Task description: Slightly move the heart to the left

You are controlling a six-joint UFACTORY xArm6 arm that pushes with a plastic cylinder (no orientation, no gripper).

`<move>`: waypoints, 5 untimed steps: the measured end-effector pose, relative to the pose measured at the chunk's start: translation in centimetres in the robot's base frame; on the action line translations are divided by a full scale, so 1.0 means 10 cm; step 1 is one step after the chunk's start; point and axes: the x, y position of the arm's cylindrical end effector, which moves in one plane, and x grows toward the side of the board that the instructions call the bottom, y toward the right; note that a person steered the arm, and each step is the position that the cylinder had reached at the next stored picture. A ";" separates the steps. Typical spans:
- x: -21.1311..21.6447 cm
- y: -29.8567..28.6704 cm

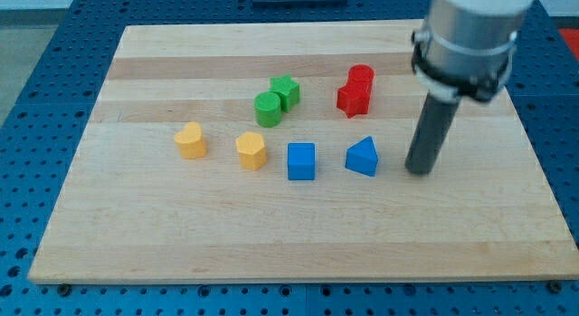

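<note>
Camera view — yellow hexagon (251,150) beside yellow heart (191,140).

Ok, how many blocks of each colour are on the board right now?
Yellow: 2, the yellow heart and the yellow hexagon
Green: 2, the green round block and the green star
Blue: 2, the blue cube and the blue triangle
Red: 2, the front red block and the back red block
Total: 8

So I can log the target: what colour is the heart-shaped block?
Yellow. The heart block shows clearly in the camera view, leftmost on the board.
</note>
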 end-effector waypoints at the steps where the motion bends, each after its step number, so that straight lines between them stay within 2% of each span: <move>1: 0.31 -0.55; 2: -0.16 -0.66; 3: -0.37 -0.54; 4: -0.26 -0.51; 5: 0.33 -0.64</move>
